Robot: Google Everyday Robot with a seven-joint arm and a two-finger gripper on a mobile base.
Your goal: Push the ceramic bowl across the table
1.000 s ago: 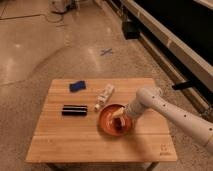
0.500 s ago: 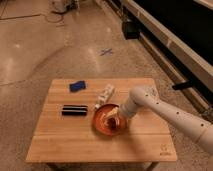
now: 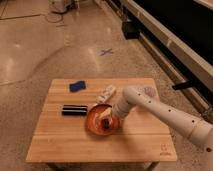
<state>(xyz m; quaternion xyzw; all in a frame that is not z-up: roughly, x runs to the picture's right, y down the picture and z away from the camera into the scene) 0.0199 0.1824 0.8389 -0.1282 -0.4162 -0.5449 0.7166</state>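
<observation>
The ceramic bowl [image 3: 97,121], a shallow orange-red dish, sits near the middle of the wooden table [image 3: 60,142], slightly left of centre. My white arm reaches in from the right edge of the view. My gripper [image 3: 108,120] is down inside the bowl, over its dark centre and against its right side.
A black rectangular object [image 3: 74,109] lies just left of the bowl. A white bottle-like item [image 3: 106,93] lies just behind the bowl. A blue object [image 3: 76,86] is at the back left. A small whitish cup [image 3: 148,91] stands at the back right. A blue cross [image 3: 106,51] marks the floor.
The bowl has slid to the left across the table with my gripper in it. It now lies closer to the black object. The white bottle-like item has shifted slightly; the black and blue objects have not moved.
</observation>
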